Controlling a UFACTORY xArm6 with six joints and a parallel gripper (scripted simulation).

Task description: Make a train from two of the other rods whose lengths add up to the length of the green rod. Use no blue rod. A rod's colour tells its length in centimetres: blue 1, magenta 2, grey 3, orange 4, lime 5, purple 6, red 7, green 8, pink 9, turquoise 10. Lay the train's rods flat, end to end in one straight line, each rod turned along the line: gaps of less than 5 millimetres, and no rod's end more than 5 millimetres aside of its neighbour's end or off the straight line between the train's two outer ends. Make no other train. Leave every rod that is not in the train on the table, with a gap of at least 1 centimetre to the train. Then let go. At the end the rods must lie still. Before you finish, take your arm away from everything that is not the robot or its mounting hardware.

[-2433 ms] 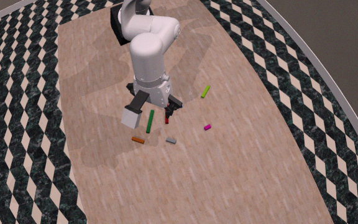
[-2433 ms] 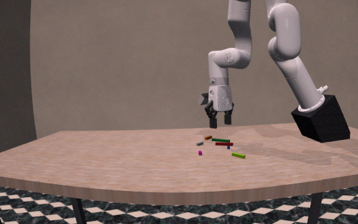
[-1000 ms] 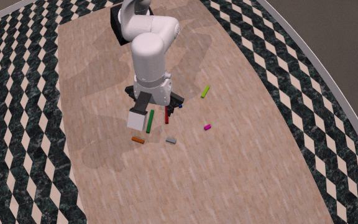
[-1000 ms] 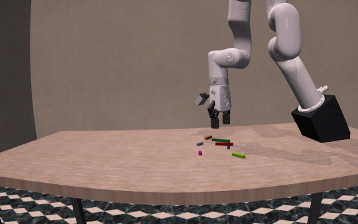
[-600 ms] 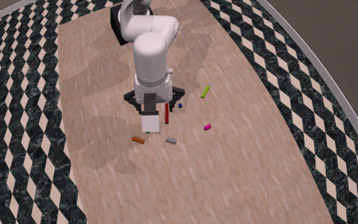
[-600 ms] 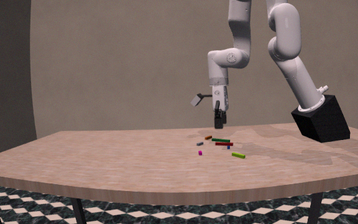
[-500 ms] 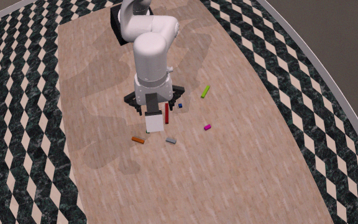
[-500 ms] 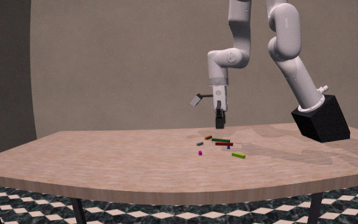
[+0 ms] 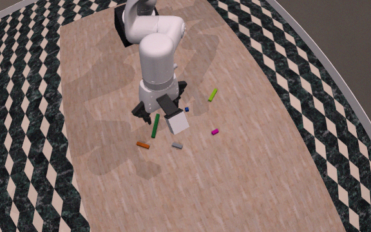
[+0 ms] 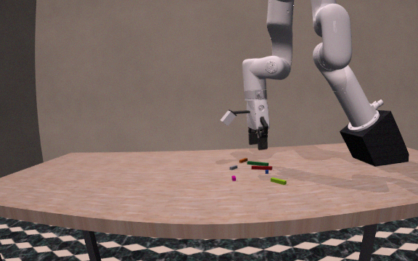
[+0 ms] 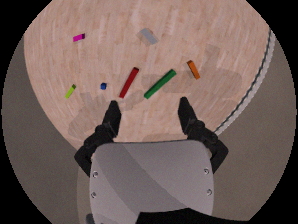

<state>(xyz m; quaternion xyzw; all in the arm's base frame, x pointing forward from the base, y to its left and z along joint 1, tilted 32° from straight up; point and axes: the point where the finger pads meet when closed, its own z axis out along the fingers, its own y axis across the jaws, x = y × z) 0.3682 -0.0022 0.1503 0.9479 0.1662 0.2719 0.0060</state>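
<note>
The green rod [image 9: 155, 125] lies flat near the table's middle, and it also shows in the wrist view [image 11: 160, 83]. The red rod [image 10: 261, 167] [image 11: 129, 82] lies just beside it, roughly parallel; in the top view the arm hides it. The lime rod [image 9: 212, 95], grey rod [image 9: 177, 145], orange rod [image 9: 143, 145], magenta rod [image 9: 215, 131] and small blue rod [image 9: 187, 109] lie scattered and apart. My gripper [image 10: 259, 139] [image 11: 148, 105] hangs well above the green and red rods, open and empty.
The arm's black base [image 10: 375, 138] stands at the table's far end. The white wrist camera box [image 9: 176, 122] sticks out beside the gripper. The table's curved edge shows at the right of the wrist view.
</note>
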